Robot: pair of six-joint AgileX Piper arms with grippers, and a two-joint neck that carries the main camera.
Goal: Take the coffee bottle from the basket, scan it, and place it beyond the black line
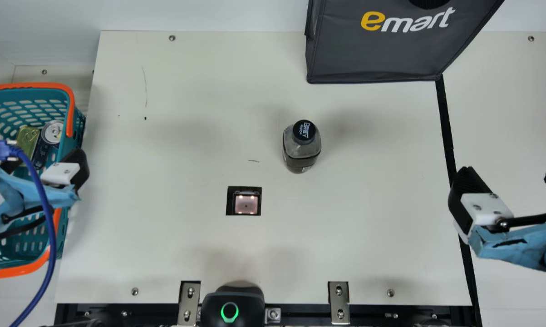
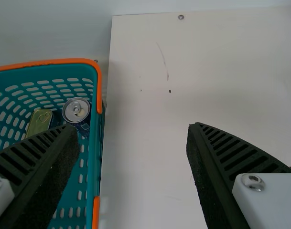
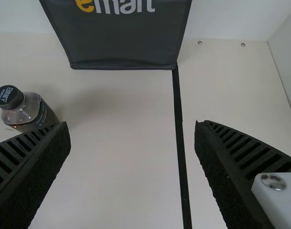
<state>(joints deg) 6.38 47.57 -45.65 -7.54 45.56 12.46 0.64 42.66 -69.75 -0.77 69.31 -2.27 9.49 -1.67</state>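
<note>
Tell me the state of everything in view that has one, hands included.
Bottle: upright, capped, not yet beyond the black line
Basket: open-topped, cans inside
Round can: top facing up
Scan window: lit
Black device: ring glowing green
Bag: standing
Left hand: open, empty
Right hand: open, empty

Basket [image 1: 36, 85] cut off, bag [image 1: 372, 54] cropped

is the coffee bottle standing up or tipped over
Upright: the coffee bottle stands on the table, its black cap on top.
</note>
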